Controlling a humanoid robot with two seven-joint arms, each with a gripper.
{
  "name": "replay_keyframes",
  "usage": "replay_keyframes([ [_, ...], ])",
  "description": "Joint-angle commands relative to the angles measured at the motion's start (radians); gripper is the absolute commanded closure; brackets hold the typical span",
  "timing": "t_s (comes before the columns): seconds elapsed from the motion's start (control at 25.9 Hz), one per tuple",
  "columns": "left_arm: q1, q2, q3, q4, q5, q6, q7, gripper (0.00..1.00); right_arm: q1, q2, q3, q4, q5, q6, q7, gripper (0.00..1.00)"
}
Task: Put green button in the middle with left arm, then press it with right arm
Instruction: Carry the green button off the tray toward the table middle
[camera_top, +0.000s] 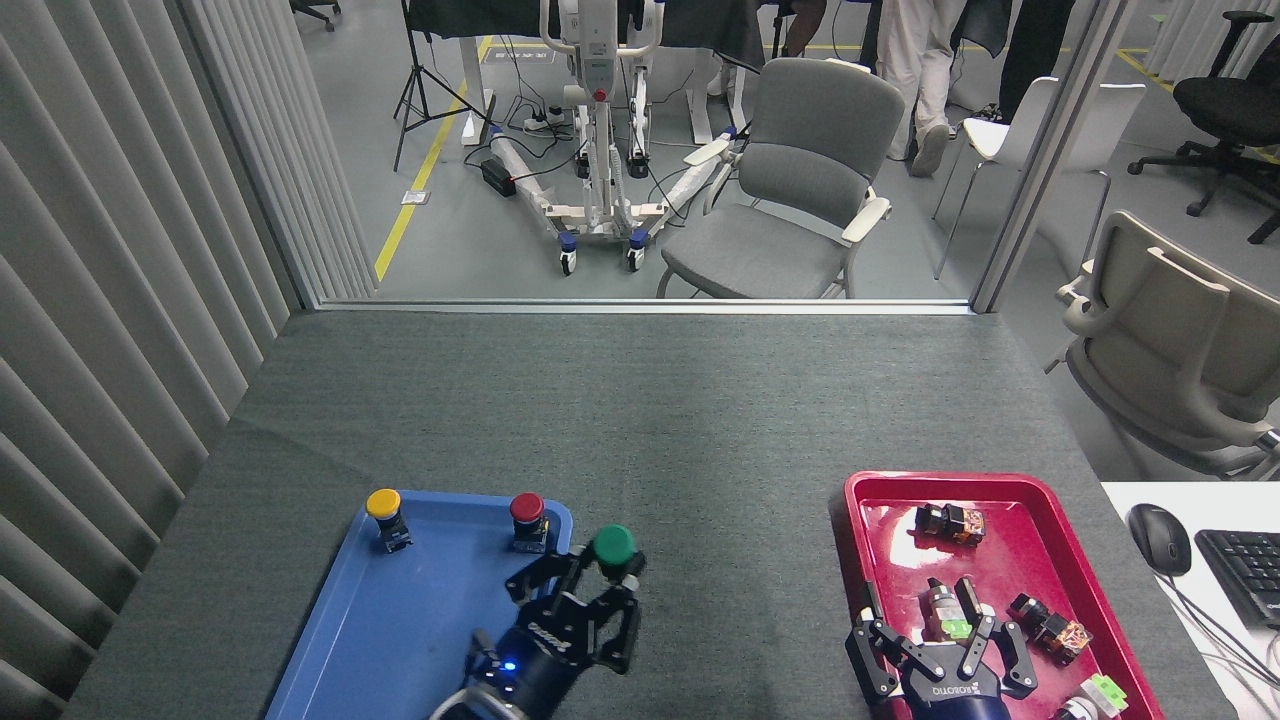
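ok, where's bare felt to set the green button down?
Bare table lies between the blue tray and red tray, and all the way to the far edge. Left gripper holds the green button just past the blue tray's right rim. The red tray is crowded with parts; right gripper hovers there.
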Motion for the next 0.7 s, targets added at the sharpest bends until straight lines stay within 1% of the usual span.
replay_keyframes([
  [0.0, -0.095, -0.090, -0.180, 0.162, 0.001, 0.132, 0.005, 1.00, 0.000, 0.002, -0.001, -0.001, 0.000, 0.000, -0.011, 0.05],
  [0.08, -0.139, -0.145, -0.242, 0.269, 0.016, 0.134, 0.009, 1.00, 0.000, 0.002, -0.001, 0.001, 0.000, 0.000, -0.011, 0.05],
  [0.15, -0.144, -0.178, -0.253, 0.337, 0.021, 0.136, 0.015, 1.00, 0.000, 0.003, 0.000, -0.001, 0.000, 0.001, -0.011, 0.05],
  [0.19, -0.144, -0.181, -0.254, 0.358, 0.021, 0.142, 0.015, 1.00, 0.000, 0.003, -0.001, 0.001, 0.000, 0.001, -0.011, 0.07],
  [0.31, -0.136, -0.181, -0.257, 0.366, 0.023, 0.143, 0.018, 1.00, 0.000, 0.005, -0.001, -0.001, 0.000, 0.000, -0.012, 0.13],
  [0.35, -0.135, -0.181, -0.257, 0.369, 0.023, 0.134, 0.020, 1.00, 0.002, 0.006, 0.000, -0.001, 0.000, 0.000, -0.012, 0.13],
  [0.39, -0.135, -0.181, -0.260, 0.371, 0.013, 0.120, 0.023, 0.92, 0.002, 0.008, 0.000, -0.001, 0.000, 0.000, -0.012, 0.13],
  [0.43, -0.136, -0.176, -0.269, 0.371, 0.010, 0.102, 0.025, 0.33, 0.002, 0.008, 0.000, -0.001, 0.000, 0.000, -0.012, 0.13],
  [0.46, -0.135, -0.174, -0.269, 0.365, 0.010, 0.082, 0.031, 0.16, 0.002, 0.009, 0.000, -0.001, 0.002, 0.000, -0.012, 0.13],
  [0.5, -0.135, -0.171, -0.269, 0.362, 0.012, 0.071, 0.035, 0.02, 0.002, 0.009, 0.000, -0.001, 0.002, 0.000, -0.012, 0.13],
  [0.66, -0.121, -0.164, -0.268, 0.358, 0.010, 0.068, 0.035, 0.01, 0.002, 0.011, 0.002, -0.001, 0.002, 0.000, -0.012, 0.14],
])
